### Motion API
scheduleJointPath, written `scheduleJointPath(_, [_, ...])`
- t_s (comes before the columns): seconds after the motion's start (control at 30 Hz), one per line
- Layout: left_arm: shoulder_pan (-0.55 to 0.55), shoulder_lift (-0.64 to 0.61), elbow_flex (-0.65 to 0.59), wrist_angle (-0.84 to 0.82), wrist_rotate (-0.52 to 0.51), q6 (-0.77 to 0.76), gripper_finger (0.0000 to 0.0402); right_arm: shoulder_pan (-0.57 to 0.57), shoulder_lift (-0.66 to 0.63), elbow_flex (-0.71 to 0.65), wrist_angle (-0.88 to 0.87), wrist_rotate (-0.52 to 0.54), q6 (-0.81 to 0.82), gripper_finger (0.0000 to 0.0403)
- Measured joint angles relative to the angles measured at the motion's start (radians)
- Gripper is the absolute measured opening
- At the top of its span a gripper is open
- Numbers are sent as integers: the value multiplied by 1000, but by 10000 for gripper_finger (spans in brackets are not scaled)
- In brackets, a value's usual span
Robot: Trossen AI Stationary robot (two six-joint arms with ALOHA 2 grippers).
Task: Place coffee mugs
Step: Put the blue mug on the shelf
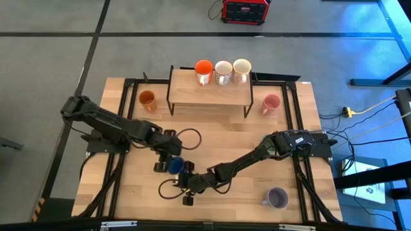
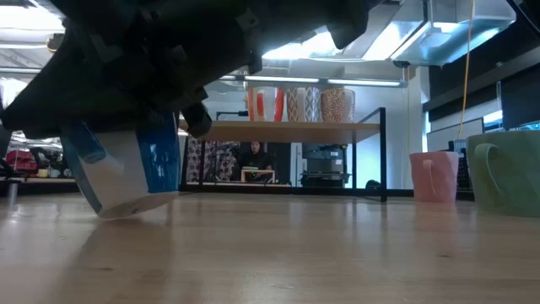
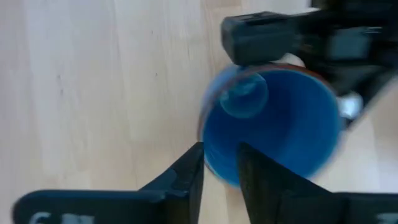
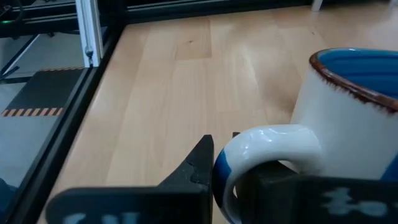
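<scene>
A blue mug, white outside with blue patches, sits tilted low at the table's middle front, between both grippers. My left gripper is opening at its rim. My right gripper is shut on its handle. A red-orange mug and two cream mugs stand on the shelf. An amber mug, a pink mug and a lavender mug stand on the table. No green mug shows in the high view. My left gripper has let go of the mug's rim and is moving away. The fingers are above the mug, pointing down toward the mouth. The mug sits tilted; whether its lower edge touches the table, I cannot tell. My right gripper pinches the mug's white handle loop. One finger is outside the loop and the other reaches into it. The fingers come low over the table from the right near side.
The wire-legged shelf stands at the table's far middle. Black cables loop in the air from the grippers. A black frame runs along the table's sides. Bare wood lies at the left front and between the shelf and the grippers.
</scene>
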Motion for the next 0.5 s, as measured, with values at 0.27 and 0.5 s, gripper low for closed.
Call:
scheduleJointPath(0.27, [-28,-266,0,-184,-8,-99,113,-10,-20,2,4,-9,-3,21])
scheduleJointPath(0.5, [-139,-504,0,-203,-126,-194,114,-43,-68,42,-31,-17,7,21])
